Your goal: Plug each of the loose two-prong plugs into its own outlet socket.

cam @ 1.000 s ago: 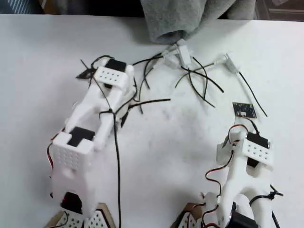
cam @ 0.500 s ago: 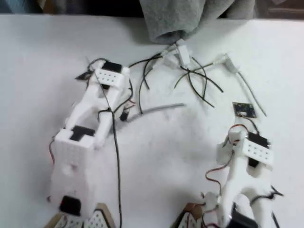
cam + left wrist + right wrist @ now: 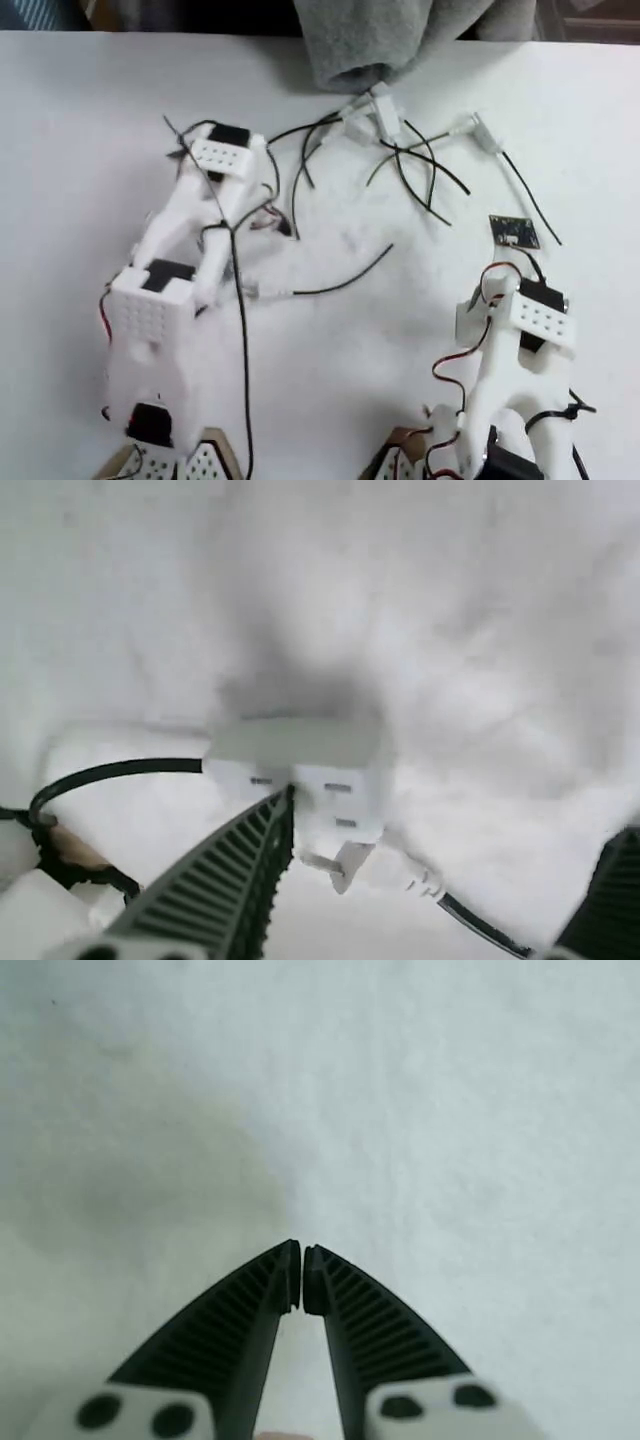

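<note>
grey cloth [image 3: 390, 35], white table [image 3: 80, 100]

Looks down on a white, faintly mottled counter [image 3: 80, 100] under soft, even light, with a grey fleecy cloth [image 3: 390, 35] draped over its far edge, a dark strip of room [image 3: 200, 14] behind it, and brownish furniture [image 3: 600, 18] at the far right corner.

White outlet socket [image 3: 300, 765], white black-corded plug [image 3: 350, 863] just beside it
</note>
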Action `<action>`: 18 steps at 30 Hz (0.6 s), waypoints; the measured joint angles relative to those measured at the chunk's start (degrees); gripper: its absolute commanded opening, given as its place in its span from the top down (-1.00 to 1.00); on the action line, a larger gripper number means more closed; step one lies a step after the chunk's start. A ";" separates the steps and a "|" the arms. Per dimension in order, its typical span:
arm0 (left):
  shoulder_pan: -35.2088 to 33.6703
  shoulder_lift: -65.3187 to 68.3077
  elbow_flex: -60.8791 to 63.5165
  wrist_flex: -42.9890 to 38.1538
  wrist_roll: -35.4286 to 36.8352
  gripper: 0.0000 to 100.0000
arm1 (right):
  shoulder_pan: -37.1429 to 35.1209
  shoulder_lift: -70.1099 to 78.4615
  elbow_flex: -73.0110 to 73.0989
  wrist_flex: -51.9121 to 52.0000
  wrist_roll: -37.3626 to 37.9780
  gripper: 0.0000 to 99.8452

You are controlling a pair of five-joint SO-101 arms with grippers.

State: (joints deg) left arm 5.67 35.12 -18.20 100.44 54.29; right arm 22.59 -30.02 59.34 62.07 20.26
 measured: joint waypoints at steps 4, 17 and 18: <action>-4.66 -10.29 0.00 0.00 -3.78 0.12 | 0.00 0.00 0.18 0.00 0.00 0.96; -15.65 -31.65 14.15 0.35 -32.79 0.12 | -3.52 0.00 0.35 0.00 -0.09 0.96; -15.03 -31.65 16.09 0.35 -37.10 0.12 | -3.60 0.00 0.35 0.00 -0.09 0.96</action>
State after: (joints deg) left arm -9.36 3.47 -2.11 100.79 17.19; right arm 18.99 -30.02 59.69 62.07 20.18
